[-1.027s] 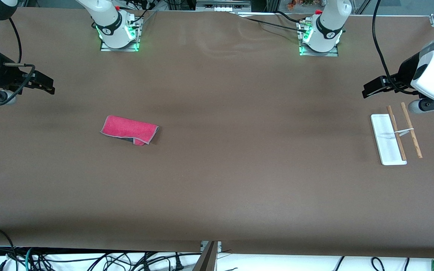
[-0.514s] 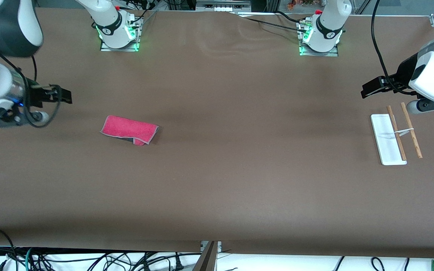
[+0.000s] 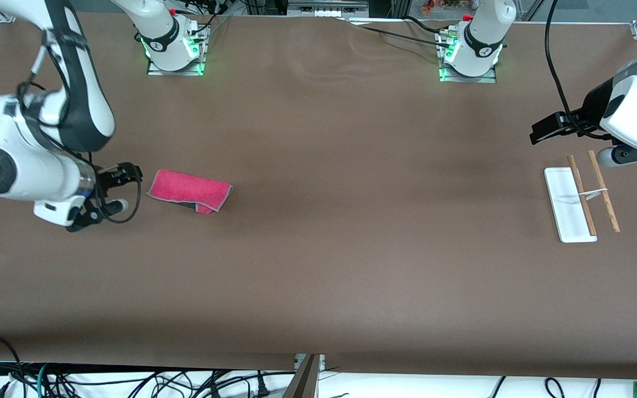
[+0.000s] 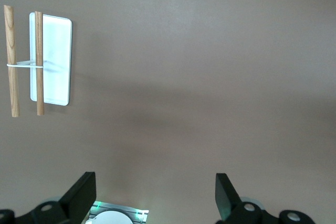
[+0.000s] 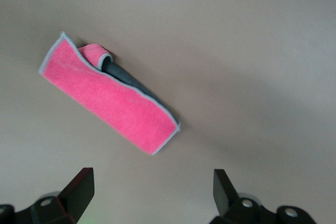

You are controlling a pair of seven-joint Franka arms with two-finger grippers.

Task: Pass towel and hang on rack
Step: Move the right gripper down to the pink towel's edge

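The pinkish-red towel (image 3: pixel 189 190) lies folded on the brown table toward the right arm's end, its dark grey back showing at one corner; it also shows in the right wrist view (image 5: pixel 107 98). My right gripper (image 3: pixel 128 176) is open and empty, still high above the table, short of the towel's end. The rack (image 3: pixel 581 198), with a white base and two brown rods, stands toward the left arm's end; it also shows in the left wrist view (image 4: pixel 39 60). My left gripper (image 3: pixel 545 131) is open and empty, up over the table beside the rack, and waits.
The two arm bases (image 3: pixel 172 47) (image 3: pixel 470 52) stand along the table's edge farthest from the front camera. Cables (image 3: pixel 103 381) hang below the table's front edge. A wide stretch of bare brown table (image 3: pixel 385 193) lies between the towel and the rack.
My right arm has swung in from the table's end and come down, bringing its gripper nearer the towel, but still well above it. The left gripper has barely moved. Towel and rack are unmoved.
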